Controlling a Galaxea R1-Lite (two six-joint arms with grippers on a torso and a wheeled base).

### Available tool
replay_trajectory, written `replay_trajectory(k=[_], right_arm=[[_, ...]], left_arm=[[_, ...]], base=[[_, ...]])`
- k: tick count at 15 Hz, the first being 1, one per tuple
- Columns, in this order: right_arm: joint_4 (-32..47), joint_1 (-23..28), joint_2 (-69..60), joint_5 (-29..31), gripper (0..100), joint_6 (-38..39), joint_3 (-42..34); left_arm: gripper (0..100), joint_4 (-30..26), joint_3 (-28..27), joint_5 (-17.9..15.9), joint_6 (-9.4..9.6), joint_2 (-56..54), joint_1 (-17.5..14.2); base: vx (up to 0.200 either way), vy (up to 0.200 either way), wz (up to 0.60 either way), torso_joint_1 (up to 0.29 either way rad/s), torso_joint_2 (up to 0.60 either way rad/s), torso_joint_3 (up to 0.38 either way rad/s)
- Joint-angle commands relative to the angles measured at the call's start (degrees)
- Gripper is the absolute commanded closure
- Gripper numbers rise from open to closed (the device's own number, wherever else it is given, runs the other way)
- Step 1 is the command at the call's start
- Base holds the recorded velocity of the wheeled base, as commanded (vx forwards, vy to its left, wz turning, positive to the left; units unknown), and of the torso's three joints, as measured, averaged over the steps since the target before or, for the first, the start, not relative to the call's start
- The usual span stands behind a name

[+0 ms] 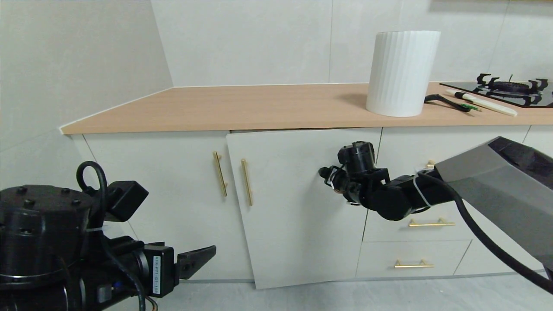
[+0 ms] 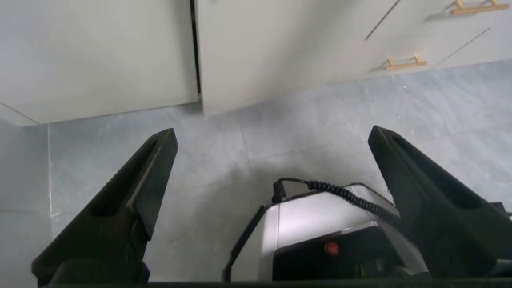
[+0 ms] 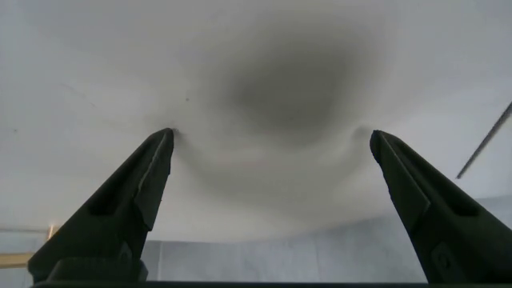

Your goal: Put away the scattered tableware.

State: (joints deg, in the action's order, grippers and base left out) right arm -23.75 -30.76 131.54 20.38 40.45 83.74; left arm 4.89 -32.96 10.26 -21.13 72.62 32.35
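I am looking down at my left gripper (image 2: 272, 136), which is hanging low on my left over the grey floor (image 2: 240, 136) with its jaws spread wide and nothing between them. Farther forward, my right gripper (image 3: 270, 134) is sitting up against the white cabinet door (image 1: 298, 207), its fingers (image 3: 136, 192) also spread wide and holding nothing. Their tips are lying right at the door's flat face, though I cannot tell whether they are pressing on it. That door is standing slightly ajar, its lower edge jutting out past the neighbouring fronts, and its gold handle (image 1: 246, 181) is sitting well to the left of the gripper. Above it the wooden countertop (image 1: 259, 106) is carrying a tall white ribbed container (image 1: 399, 73), standing upright near the front edge. From here I am not seeing into it, so I cannot tell what it is holding. Just to its right the scattered tableware is lying loose on the wood: a black-handled utensil (image 1: 447, 103) and a long cream-coloured one (image 1: 484, 103), close together. Beyond them the black hob (image 1: 510, 88) is sitting against the tiled wall (image 1: 259, 39).
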Motion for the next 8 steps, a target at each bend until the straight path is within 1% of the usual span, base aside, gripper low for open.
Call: replay_trajectory(k=[1,2,4,8], right_arm=[[-0.1,0.7,2.3,1.0,0,0.1,2.0],[-0.1,1.4,3.6,2.3,0,0.1,3.5],[-0.1,1.5,3.8,2.7,0,0.2,4.0],[0.5,1.1,1.2,2.7,0,0.2,2.8]], left_arm=[[0,0.0,0.0,0.0,-0.06,0.2,0.0],[0,0.0,0.0,-0.1,0.03,0.2,0.0],[0,0.0,0.0,-0.1,-0.06,0.2,0.0],[0,0.0,0.0,-0.1,0.03,0.2,0.0]], base=[[0.000,0.000,0.00,0.000,0.00,0.000],[0.000,0.000,0.00,0.000,0.00,0.000],[0.000,0.000,0.00,0.000,0.00,0.000],[0.000,0.000,0.00,0.000,0.00,0.000]])
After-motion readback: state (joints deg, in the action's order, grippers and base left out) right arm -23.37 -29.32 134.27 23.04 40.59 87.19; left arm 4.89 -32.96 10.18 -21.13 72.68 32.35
